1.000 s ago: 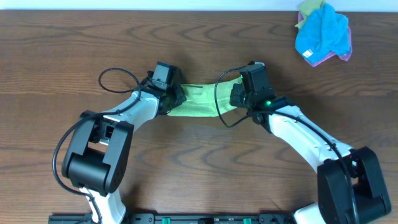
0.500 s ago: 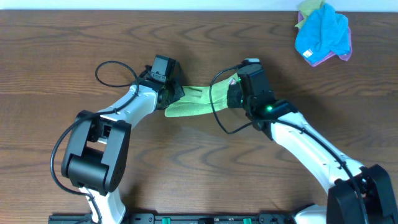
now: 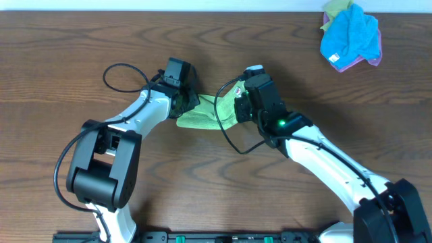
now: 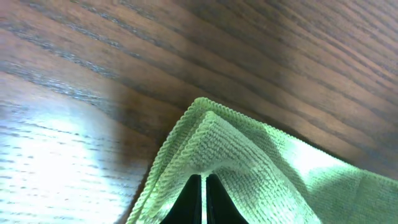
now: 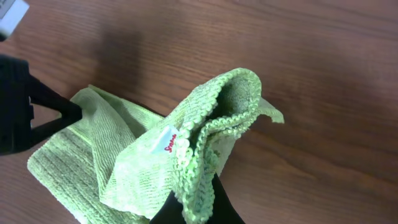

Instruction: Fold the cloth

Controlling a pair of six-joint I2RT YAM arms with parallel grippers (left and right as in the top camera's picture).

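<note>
We log 1 marking: a white tag (image 5: 166, 140) on the cloth (image 5: 124, 168), seen from the right wrist, carrying red script too blurred for us to read.

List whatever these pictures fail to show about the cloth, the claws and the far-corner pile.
Overhead: the left claw and right claw cover the ends of the cloth, so neither grip shows.
Left wrist: the bottom edge cuts off the left claw, leaving only its tips.
Right wrist: the bottom edge cuts off the right claw; the label is too small to read.
Overhead: the blue cloth covers what lies under it.
</note>
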